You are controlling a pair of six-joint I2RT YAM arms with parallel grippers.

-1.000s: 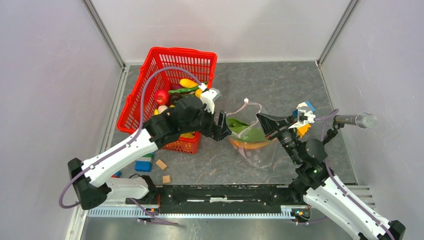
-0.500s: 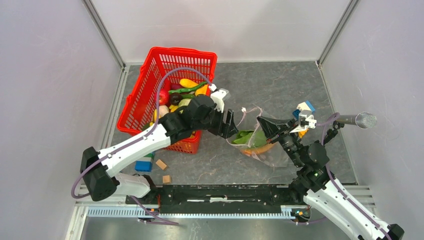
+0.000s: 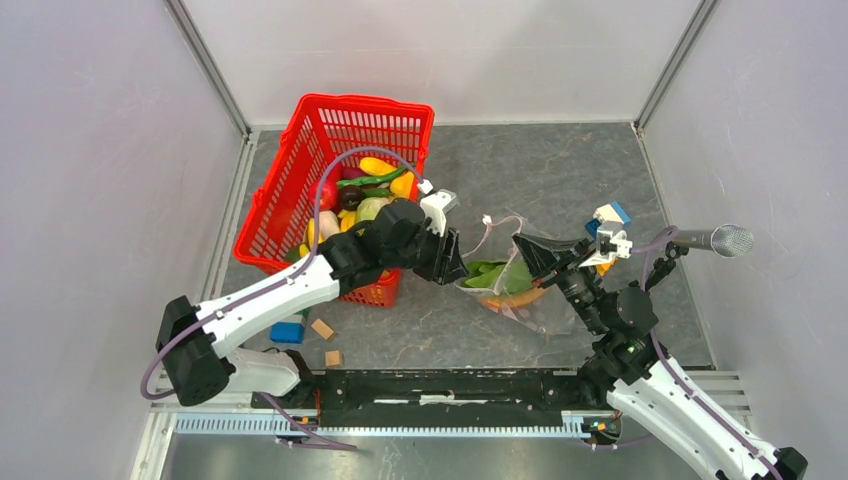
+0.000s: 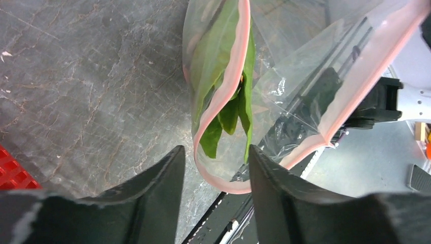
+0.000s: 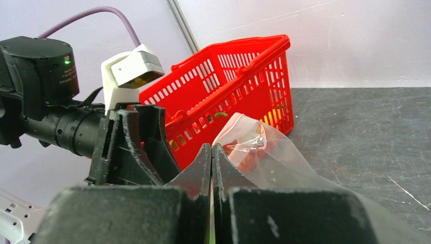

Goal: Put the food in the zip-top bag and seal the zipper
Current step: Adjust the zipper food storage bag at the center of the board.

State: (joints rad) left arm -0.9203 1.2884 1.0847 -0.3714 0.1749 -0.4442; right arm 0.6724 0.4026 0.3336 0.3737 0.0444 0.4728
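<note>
Bright, even, soft light; faint shadows; sheen on the zip-top bag (image 4: 300,76); wrist-view foregrounds blurred.

Pale lavender walls (image 3: 90,150) enclose a grey marbled floor (image 3: 560,170) with metal corner posts (image 3: 205,65).

A red plastic mesh basket (image 3: 283,200) stands in the far left part of the dark grey marbled table (image 3: 560,170), its long side running along the left edge. Just off its near end a blue block (image 3: 287,332) lies on the table, with two small wooden blocks (image 3: 322,329) beside it, towards the near edge. A black rail (image 3: 440,385) runs along the near edge. At the right edge a microphone (image 3: 715,240) with a silver mesh head lies crosswise. Pale walls (image 3: 100,150) enclose the left, far and right sides.
</note>
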